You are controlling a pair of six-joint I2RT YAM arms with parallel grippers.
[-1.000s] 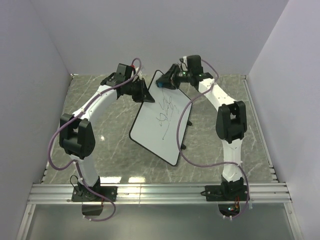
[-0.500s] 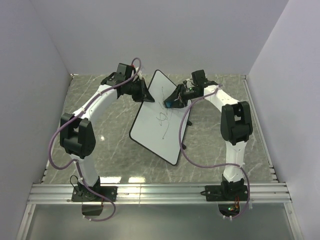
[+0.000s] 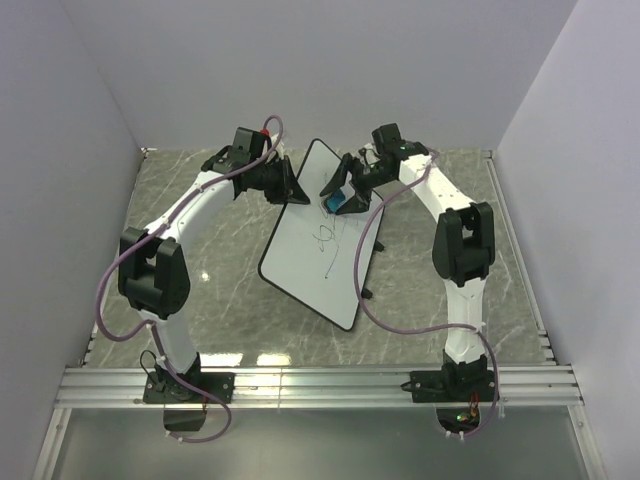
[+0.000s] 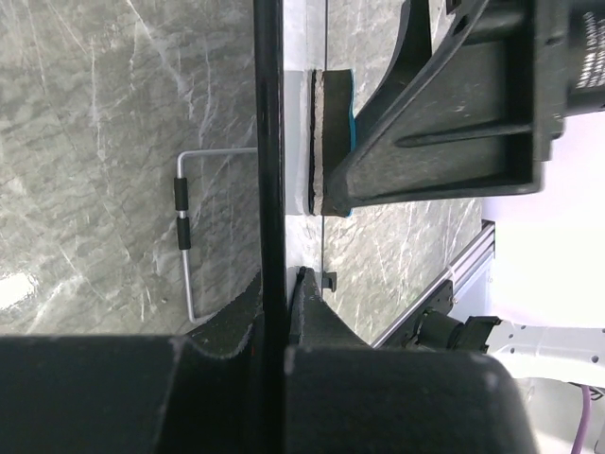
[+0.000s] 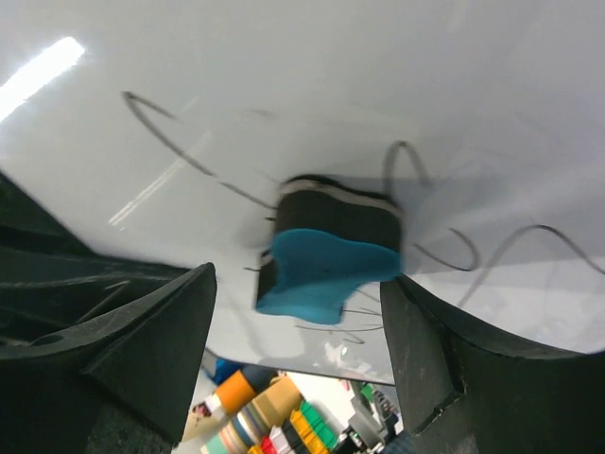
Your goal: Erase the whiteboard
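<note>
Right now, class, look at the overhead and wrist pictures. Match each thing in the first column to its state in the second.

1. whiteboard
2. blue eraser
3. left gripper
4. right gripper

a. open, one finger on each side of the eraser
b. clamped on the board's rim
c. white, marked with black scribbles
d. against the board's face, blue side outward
Things:
1. whiteboard
2. blue eraser
3. left gripper
4. right gripper

States: a to d as listed.

Pairs: 1-c, 2-d, 3-b, 4-a.
</note>
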